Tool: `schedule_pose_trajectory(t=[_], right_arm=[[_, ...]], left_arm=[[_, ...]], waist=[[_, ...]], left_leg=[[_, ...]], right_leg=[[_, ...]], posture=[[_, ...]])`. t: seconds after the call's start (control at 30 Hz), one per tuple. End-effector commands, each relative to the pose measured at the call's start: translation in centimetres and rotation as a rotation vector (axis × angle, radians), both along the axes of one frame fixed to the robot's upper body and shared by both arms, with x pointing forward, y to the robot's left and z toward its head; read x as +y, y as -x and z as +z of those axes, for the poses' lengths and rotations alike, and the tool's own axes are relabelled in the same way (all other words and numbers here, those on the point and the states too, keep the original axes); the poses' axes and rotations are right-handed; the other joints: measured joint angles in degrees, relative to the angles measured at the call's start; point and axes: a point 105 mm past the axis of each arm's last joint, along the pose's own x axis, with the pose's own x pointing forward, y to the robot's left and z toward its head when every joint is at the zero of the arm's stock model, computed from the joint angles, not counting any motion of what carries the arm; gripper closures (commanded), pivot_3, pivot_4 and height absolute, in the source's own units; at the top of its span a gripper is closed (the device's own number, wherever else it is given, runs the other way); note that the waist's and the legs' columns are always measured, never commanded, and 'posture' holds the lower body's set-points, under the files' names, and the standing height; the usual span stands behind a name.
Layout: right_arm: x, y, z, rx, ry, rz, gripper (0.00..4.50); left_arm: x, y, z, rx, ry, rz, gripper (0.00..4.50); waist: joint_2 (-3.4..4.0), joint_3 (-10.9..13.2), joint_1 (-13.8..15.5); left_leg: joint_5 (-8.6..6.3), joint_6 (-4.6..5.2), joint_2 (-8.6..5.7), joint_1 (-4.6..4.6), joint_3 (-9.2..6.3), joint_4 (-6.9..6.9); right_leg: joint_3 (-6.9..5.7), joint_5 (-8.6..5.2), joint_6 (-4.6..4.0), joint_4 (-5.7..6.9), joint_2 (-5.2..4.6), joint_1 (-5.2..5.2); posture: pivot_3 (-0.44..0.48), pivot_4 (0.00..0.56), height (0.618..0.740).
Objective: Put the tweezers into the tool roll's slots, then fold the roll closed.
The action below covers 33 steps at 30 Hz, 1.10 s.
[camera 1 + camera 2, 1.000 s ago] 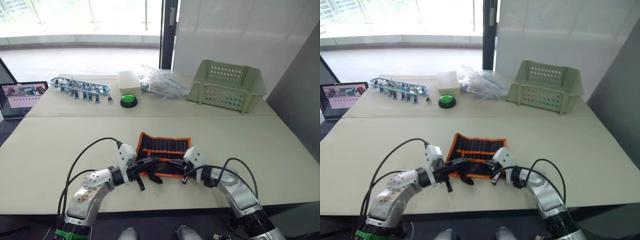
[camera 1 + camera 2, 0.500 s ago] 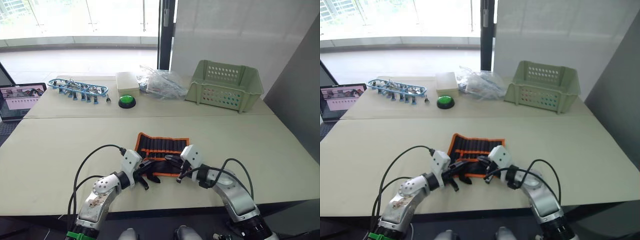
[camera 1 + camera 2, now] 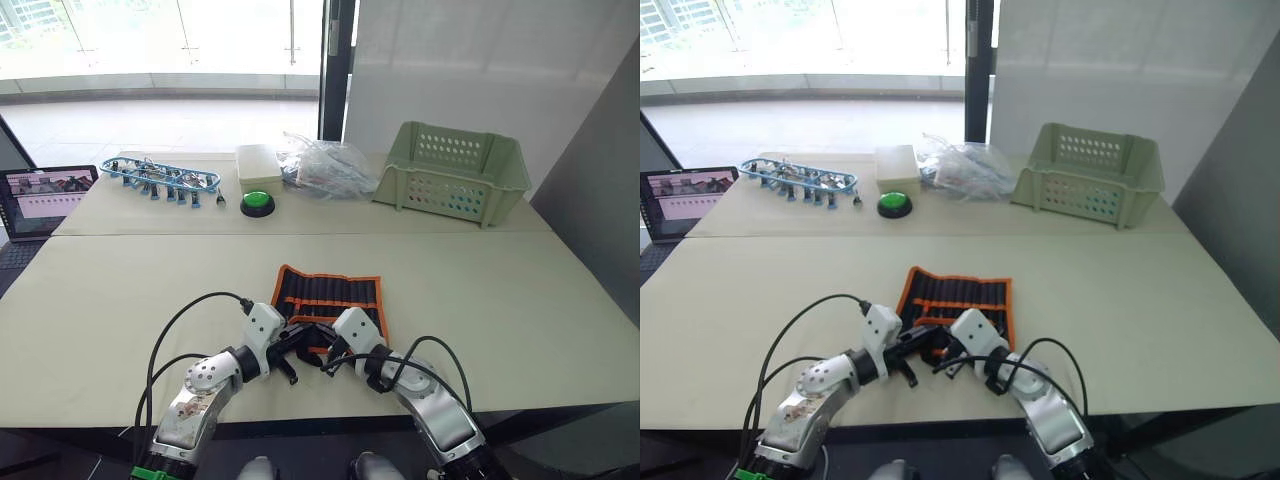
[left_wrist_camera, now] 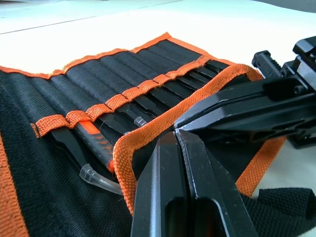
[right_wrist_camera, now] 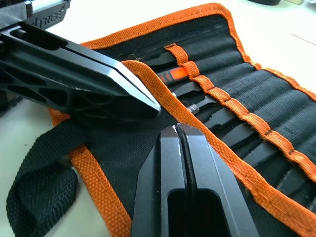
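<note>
The bench (image 3: 120, 290) is wide and pale, with a green basket (image 3: 452, 172) at the far side. The tool roll (image 3: 335, 295) lies open near the front edge, its long axis running across the robot, slots (image 4: 123, 96) facing up with tweezers (image 4: 66, 140) already tucked under the orange strip. Both arms meet at the roll's near flap. The left tool (image 4: 177, 136) is shut on nothing just beside the orange-edged hem, and the right tool (image 5: 178, 129) is likewise closed on nothing just beside it. The rest of the roll lies straight ahead of both, so the fold looks set to go away from the robot, over the slots.
</note>
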Motion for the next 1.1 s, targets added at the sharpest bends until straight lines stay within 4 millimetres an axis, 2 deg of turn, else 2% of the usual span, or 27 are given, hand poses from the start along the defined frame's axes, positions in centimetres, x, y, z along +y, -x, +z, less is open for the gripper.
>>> schedule_pose_trajectory(t=[0.03,0.2,0.4,0.5,0.57,0.7,0.8,0.83,0.93,0.97,1.1], right_arm=[[-4.0,-0.6,-0.9,0.042,0.028,-0.124,4.50],[-6.1,-0.5,-0.5,0.048,0.025,-0.173,4.50],[-5.8,-0.1,0.1,0.040,0.016,-0.151,4.50],[-4.1,0.4,1.6,-0.008,-0.061,-0.088,4.50],[-3.9,0.4,3.5,-0.041,-0.119,-0.069,4.50],[-4.3,0.6,5.7,-0.029,-0.191,-0.042,4.50],[-5.8,0.8,6.3,0.042,-0.155,-0.017,4.50],[-6.8,0.6,6.4,0.085,-0.150,-0.034,4.24],[-8.8,0.4,6.3,0.197,-0.128,-0.041,3.32],[-9.3,0.2,6.3,0.230,-0.120,-0.043,2.98],[-11.2,-0.9,5.6,0.388,-0.145,-0.126,1.58]], left_arm=[[1.0,-0.4,0.0,-0.003,-0.014,0.029,4.46],[1.2,-0.4,0.1,-0.005,-0.015,0.027,4.46],[1.2,-0.4,0.1,-0.006,-0.016,0.021,4.46],[1.4,0.1,2.5,-0.057,0.034,-0.011,4.46],[2.2,1.1,5.3,-0.118,0.086,-0.050,4.46],[4.3,3.0,8.1,-0.165,0.080,-0.097,4.46],[7.1,4.4,9.2,-0.156,0.005,-0.116,4.46],[8.0,4.8,9.3,-0.147,-0.020,-0.119,4.50],[10.2,5.8,8.8,-0.117,-0.086,-0.140,3.72],[10.7,6.1,8.5,-0.104,-0.108,-0.156,3.39],[11.9,6.7,8.4,-0.085,-0.120,-0.194,2.03]], waist=[[-0.01,0.0,0.0],[0.00,0.0,-0.1],[0.00,0.0,-0.1],[-0.02,0.0,-0.2],[-0.01,0.0,-0.5],[0.06,0.1,-0.9],[0.07,0.1,-1.2],[0.07,0.1,-1.2],[0.11,0.2,-0.9],[0.12,0.2,-1.0],[0.11,0.3,-1.1]], left_leg=[[0.00,0.00,0.00,0.01,0.00,0.00],[0.00,0.00,0.01,0.05,0.00,0.00],[0.00,0.00,0.00,0.02,0.01,0.00],[0.00,0.00,0.01,0.00,0.01,-0.01],[0.00,0.00,0.03,-0.12,0.01,-0.02],[0.00,0.00,0.08,-0.38,0.00,-0.04],[0.00,0.00,0.08,-0.39,0.00,-0.09],[-0.01,0.00,0.06,-0.37,0.00,-0.11],[0.00,0.00,0.02,-0.39,0.00,-0.14],[0.00,0.00,0.01,-0.40,0.02,-0.14],[0.00,0.00,0.04,-0.37,0.07,-0.15]], right_leg=[[0.00,0.00,0.00,-0.01,0.00,0.02],[0.00,0.00,0.00,-0.02,0.00,0.04],[0.00,-0.01,0.00,-0.04,-0.01,0.02],[0.00,-0.01,0.00,-0.04,0.00,-0.02],[0.00,-0.01,0.00,-0.03,0.00,-0.17],[-0.01,0.00,-0.01,-0.02,0.02,-0.38],[-0.01,-0.02,-0.01,-0.13,0.01,-0.36],[-0.02,-0.03,-0.01,-0.14,-0.02,-0.35],[-0.06,-0.12,-0.15,-0.25,-0.10,-0.34],[-0.07,-0.27,-0.40,-0.28,-0.13,-0.35],[-0.08,-0.30,-0.47,-0.29,-0.13,-0.37]], posture=[[0.000,0.150,0.725],[0.000,0.150,0.725],[0.000,0.150,0.725],[0.000,0.150,0.725],[0.000,0.150,0.725],[0.000,0.150,0.725],[0.000,0.150,0.725],[0.000,0.150,0.725],[0.000,0.150,0.725],[0.000,0.150,0.725],[0.000,0.150,0.725]])
